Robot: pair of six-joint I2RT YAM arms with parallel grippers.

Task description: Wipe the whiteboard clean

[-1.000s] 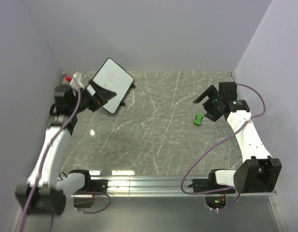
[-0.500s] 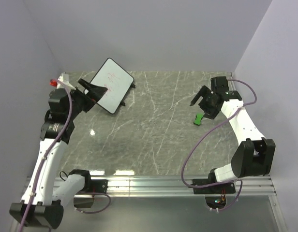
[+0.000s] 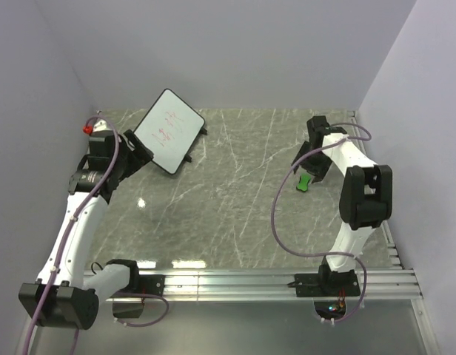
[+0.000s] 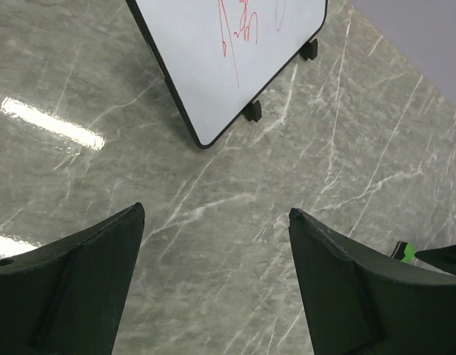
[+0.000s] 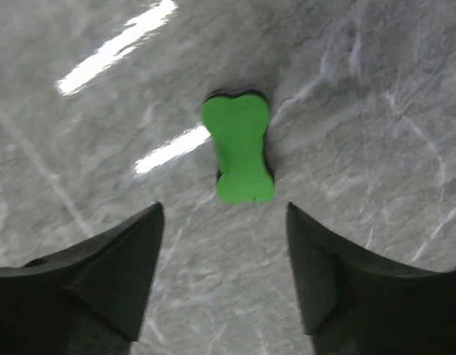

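Whiteboard [image 3: 169, 129] stands tilted on its black stand legs [image 4: 252, 111] in the upper left of the top view, at the far left part of the grey marbled table [image 3: 235, 207], close to the back wall. Thin red scribbles [image 4: 239, 29] show on its white face in the left wrist view, where the board fills the upper middle of the frame. The left gripper [image 3: 137, 151] sits just beside the board's lower left edge in the top view; its jaws are spread wide and hold nothing, and the left wrist view shows bare table between the two dark fingers [image 4: 80, 288], with the board apart from them. At the right of the top view, the right gripper [image 3: 311, 164] hangs over a small green eraser [image 3: 305, 182] that lies flat on the table, well apart from the board. In the right wrist view its jaws are spread too, one finger [image 5: 102, 274] on each side of the frame, and the eraser lies in the upper middle, touched by neither.
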